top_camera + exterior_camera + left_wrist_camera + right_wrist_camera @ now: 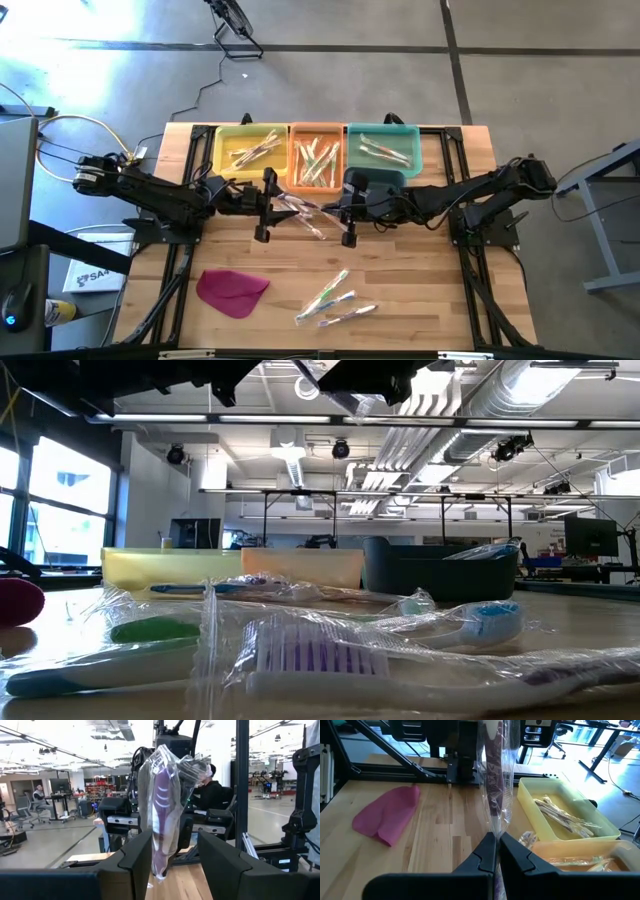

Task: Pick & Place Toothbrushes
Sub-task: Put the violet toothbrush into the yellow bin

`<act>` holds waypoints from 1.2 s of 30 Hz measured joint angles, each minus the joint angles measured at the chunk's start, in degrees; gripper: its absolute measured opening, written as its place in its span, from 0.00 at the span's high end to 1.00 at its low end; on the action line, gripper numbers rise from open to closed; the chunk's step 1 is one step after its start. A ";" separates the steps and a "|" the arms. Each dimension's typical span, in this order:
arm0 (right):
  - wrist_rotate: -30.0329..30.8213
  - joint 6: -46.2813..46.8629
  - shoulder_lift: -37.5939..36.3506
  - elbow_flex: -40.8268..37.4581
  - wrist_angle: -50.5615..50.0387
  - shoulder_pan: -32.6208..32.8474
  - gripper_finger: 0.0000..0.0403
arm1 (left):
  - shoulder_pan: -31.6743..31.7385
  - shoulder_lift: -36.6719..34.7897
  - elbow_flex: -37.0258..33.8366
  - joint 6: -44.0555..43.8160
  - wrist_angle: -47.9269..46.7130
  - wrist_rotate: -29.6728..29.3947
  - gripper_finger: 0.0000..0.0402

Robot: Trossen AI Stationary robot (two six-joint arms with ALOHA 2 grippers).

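Note:
A purple-handled toothbrush [302,213] in a clear wrapper hangs above the table's middle between my two grippers. My right gripper [348,218] comes from the table's right and is shut on it. My left gripper [265,208] faces it from the left and is open. In the left wrist view, the toothbrush's free end [159,867] reaches between the left gripper's [175,840] two fingers. Three more wrapped toothbrushes [335,300] lie flat on the table near its front edge, close up in the low view [320,660]. My right gripper pinches the wrapper's end [496,827] between its two shut fingers [485,851]. The fingers come from the table's right, slanting a little down, and lie along the toothbrush. The toothbrush [494,780] reaches away toward the left arm, clear of the table. My left gripper: I cannot tell whether its finger [135,862] touches the wrapper's free end beside it.
A yellow bin [220,135], an orange bin [315,127] and a teal bin [382,127] stand in a row at the far edge, each holding wrapped toothbrushes. A flat magenta cloth piece [232,290] lies near the front left. More wrapped toothbrushes lie on the wood below the grippers.

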 joint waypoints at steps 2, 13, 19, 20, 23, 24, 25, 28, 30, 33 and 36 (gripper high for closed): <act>-0.36 0.02 0.00 0.00 -0.11 -0.01 0.99 | 0.00 0.00 0.00 0.00 0.07 -0.02 0.62; -3.19 0.20 0.00 0.00 -1.05 -0.44 0.99 | 0.00 -0.02 0.00 -0.08 0.16 -0.07 0.62; -3.13 0.15 0.02 0.00 -0.98 -0.81 0.99 | 0.00 2.17 0.13 -1.59 0.54 -0.24 0.62; -3.12 0.15 0.02 0.00 -0.96 -0.81 0.99 | -0.01 2.93 0.44 -1.73 0.53 -0.22 0.62; -3.05 0.13 0.02 0.00 -0.98 -0.81 0.99 | 0.00 5.01 1.86 -1.73 0.18 -0.20 0.62; -3.02 0.13 0.02 0.00 -1.02 -0.81 0.99 | 0.00 5.82 2.66 -1.71 0.38 -0.20 0.62; -3.02 0.13 0.02 0.00 -1.12 -0.81 0.99 | 0.00 6.42 3.26 -1.70 0.52 -0.20 0.62; -3.02 0.58 0.02 0.00 -1.29 -0.81 0.99 | 0.00 7.28 4.71 -1.49 0.12 -0.17 0.62; -3.06 1.09 0.02 0.00 -1.65 -0.79 0.99 | 0.00 7.39 5.01 -0.77 0.03 -0.13 0.62; -2.89 1.17 0.02 0.02 -3.20 -0.80 0.99 | 0.00 7.39 5.01 0.23 -0.23 0.04 0.62; -2.80 1.22 0.04 0.02 -4.16 -0.79 0.99 | 0.00 7.39 5.01 0.22 -1.58 0.03 0.62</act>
